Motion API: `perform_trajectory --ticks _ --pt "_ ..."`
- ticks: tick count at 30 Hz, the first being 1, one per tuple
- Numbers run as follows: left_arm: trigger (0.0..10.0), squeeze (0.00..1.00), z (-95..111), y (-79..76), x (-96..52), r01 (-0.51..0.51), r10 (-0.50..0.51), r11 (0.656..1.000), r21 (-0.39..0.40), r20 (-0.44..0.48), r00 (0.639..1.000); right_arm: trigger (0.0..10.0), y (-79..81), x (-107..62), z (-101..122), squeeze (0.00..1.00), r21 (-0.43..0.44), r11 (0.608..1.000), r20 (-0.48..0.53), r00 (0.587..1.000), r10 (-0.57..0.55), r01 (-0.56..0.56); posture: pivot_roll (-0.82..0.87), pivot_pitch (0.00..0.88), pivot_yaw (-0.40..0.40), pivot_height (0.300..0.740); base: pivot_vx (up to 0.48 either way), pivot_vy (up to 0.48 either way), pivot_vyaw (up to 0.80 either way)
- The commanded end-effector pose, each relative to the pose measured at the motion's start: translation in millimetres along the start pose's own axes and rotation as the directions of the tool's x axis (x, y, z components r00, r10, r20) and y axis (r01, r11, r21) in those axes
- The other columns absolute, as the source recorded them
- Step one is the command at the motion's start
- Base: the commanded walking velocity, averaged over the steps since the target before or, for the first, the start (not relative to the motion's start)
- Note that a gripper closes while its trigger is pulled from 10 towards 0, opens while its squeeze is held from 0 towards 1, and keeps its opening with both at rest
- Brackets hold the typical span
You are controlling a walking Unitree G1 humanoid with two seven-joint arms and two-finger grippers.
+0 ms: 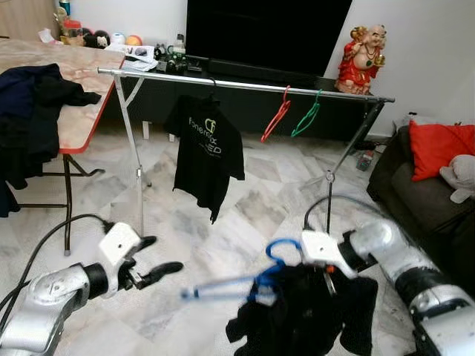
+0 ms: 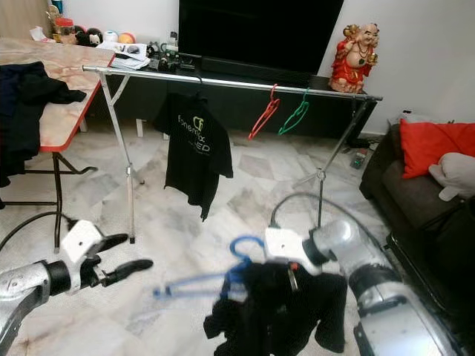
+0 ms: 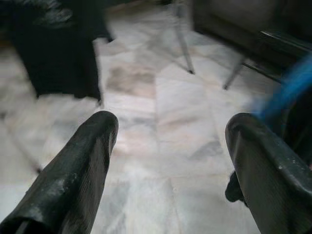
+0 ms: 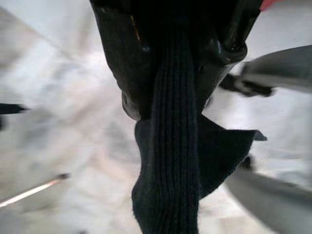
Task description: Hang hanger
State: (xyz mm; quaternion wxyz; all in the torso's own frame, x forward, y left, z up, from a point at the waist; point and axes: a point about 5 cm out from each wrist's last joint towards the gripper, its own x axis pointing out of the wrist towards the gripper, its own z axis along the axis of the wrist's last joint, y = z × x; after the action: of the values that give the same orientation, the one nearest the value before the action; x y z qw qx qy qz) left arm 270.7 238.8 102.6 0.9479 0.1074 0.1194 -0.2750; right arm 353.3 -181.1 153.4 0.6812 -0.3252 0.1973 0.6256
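Observation:
A blue hanger [image 1: 252, 282], blurred, sticks out of a black garment [image 1: 304, 315] that hangs low over the floor. My right gripper [image 4: 178, 83] is shut on the garment's ribbed cloth [image 4: 173, 146], next to the hanger's hook [image 1: 282, 248]. To the left, my left gripper [image 1: 163, 254] is open and holds nothing; its fingers [image 3: 83, 170] point toward the hanger's blue arm. Beyond both stands a metal clothes rack [image 1: 245, 87]. A black T-shirt [image 1: 204, 152], a red hanger [image 1: 276, 117] and a green hanger [image 1: 306, 119] hang from its rail.
A red-edged folding table [image 1: 82, 111] with dark clothes [image 1: 30, 119] piled on it stands at the left. A dark sofa [image 1: 423, 200] with a red cushion [image 1: 441, 148] is at the right. Behind the rack are a TV [image 1: 267, 33] and a red statue [image 1: 361, 59]. Marble floor lies between me and the rack.

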Motion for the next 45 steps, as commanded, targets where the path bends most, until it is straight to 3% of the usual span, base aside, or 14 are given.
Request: perform_trajectory --ticks 1,4,9,14,21,26,45 --pt "10.0 0.0 -12 -2.9 -0.8 -0.045 0.044 0.998 -0.037 -0.011 0.999 0.0 -9.5 -16.1 10 0.0 -0.042 0.997 0.029 0.998 -0.064 0.065 0.2 0.0 -0.2 0.74 0.0 0.0 0.0" --pt "10.0 0.0 -22 -7.0 0.4 -0.067 0.065 0.996 -0.06 -0.024 0.998 0.0 -11.9 -19.5 14 0.0 -0.062 0.995 0.044 0.996 -0.073 0.076 0.2 0.0 -0.201 0.74 0.0 0.0 0.0" --pt "10.0 0.0 -41 -27.7 11.7 -0.018 0.011 0.992 -0.128 -0.049 0.999 0.0 -16.0 -21.3 33 0.0 -0.124 0.99 0.123 0.991 -0.048 0.063 0.19 0.0 -0.199 0.74 0.0 0.0 0.0" --pt "10.0 0.0 -53 -34.0 20.6 0.012 -0.024 0.989 -0.149 -0.075 0.997 0.0 -19.6 -22.6 47 0.0 -0.173 0.983 0.164 0.986 -0.035 0.064 0.18 0.0 -0.199 0.74 0.0 0.0 0.0" --pt "10.0 0.0 -59 -37.7 28.8 0.035 -0.048 0.989 -0.143 -0.088 0.995 0.0 -23.3 -27.2 63 0.0 -0.232 0.97 0.2 0.979 -0.026 0.073 0.18 0.0 -0.198 0.74 0.0 0.0 0.0" --pt "10.0 0.0 -56 -41.5 40.0 0.067 -0.076 0.983 -0.171 -0.048 0.996 0.0 -24.6 -28.2 79 0.0 -0.281 0.958 0.243 0.97 0.008 0.062 0.17 0.0 -0.202 0.74 0.0 0.0 0.0" --pt "10.0 0.0 -53 -50.9 58.1 0.139 -0.146 0.973 -0.184 -0.023 0.989 0.0 -22.0 -21.3 97 0.0 -0.343 0.939 0.275 0.959 0.069 0.03 0.16 0.0 -0.209 0.74 0.0 0.0 0.0"
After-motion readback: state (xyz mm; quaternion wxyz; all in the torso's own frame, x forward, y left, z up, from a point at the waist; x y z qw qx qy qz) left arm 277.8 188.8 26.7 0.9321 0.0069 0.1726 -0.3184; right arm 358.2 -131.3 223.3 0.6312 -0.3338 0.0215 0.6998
